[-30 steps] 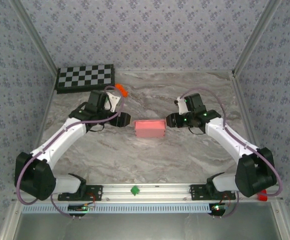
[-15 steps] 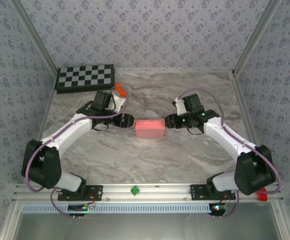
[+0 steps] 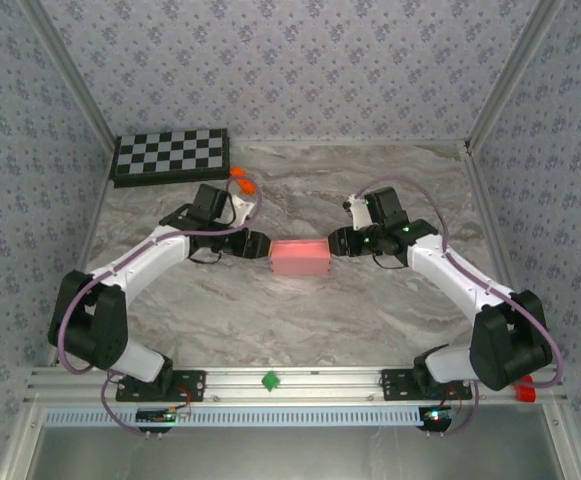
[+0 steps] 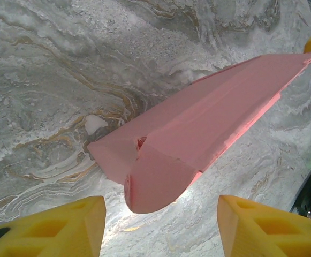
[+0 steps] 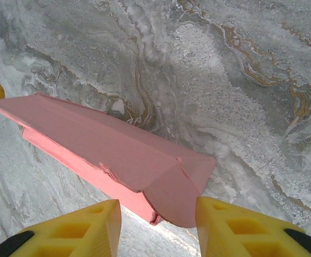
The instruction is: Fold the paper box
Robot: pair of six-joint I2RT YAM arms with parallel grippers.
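The pink paper box point(image 3: 301, 257) lies flat in the middle of the marble table, folded into a long low shape. My left gripper point(image 3: 259, 245) is at its left end and my right gripper point(image 3: 338, 243) at its right end. In the left wrist view the box point(image 4: 209, 112) ends in a rounded flap point(image 4: 158, 184) just ahead of my open left gripper point(image 4: 160, 225), touching neither yellow finger. In the right wrist view the box point(image 5: 101, 147) pushes its rounded end flap point(image 5: 179, 195) into the mouth of my open right gripper point(image 5: 156, 217). The right-hand finger point(image 5: 241, 230) sits at the flap's edge.
A checkerboard point(image 3: 170, 155) lies at the back left corner, with a small orange brick point(image 3: 242, 185) just right of it, behind the left arm. Patterned walls close the table on three sides. The metal rail point(image 3: 300, 382) with the arm bases runs along the near edge.
Both grippers have moved in toward the box's two ends, the left one further, and both pairs of jaws have narrowed. The box has stayed put.
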